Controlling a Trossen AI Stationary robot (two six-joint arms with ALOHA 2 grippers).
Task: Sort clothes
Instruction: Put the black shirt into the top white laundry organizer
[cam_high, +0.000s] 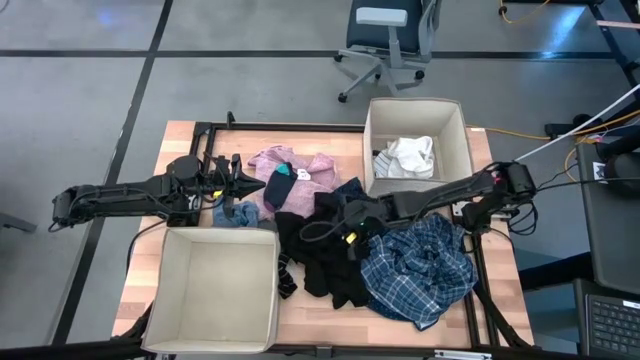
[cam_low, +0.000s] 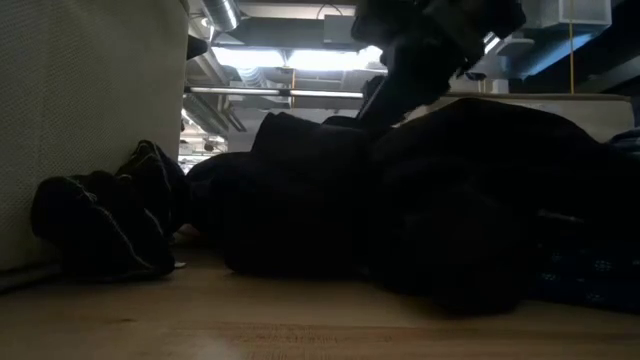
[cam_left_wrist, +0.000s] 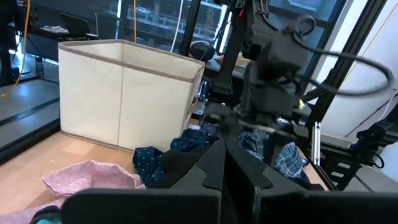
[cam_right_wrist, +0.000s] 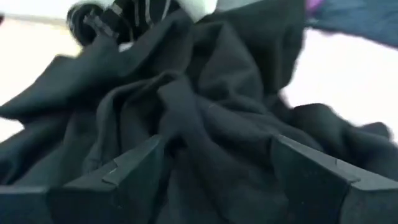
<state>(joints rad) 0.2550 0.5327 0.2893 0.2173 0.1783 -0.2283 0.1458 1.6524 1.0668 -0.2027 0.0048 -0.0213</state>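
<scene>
The clothes lie heaped mid-table. They are a pink patterned top, a dark sock with a teal toe, a small denim piece, black garments, a striped sock and a blue-white plaid shirt. A white cloth lies in the far right bin. My right gripper is open and slants down over the black garments; a raised fold of them lies between its fingers. My left gripper is shut and level beside the pink top, holding nothing. My right gripper has its open fingers on either side of a fold of black cloth, coming slanting from above and from the table's right. I cannot tell whether the fingers touch the cloth.
A second beige bin stands at the near left, its wall beside the striped sock. An office chair stands beyond the far edge. Bare wood shows at the far left corner.
</scene>
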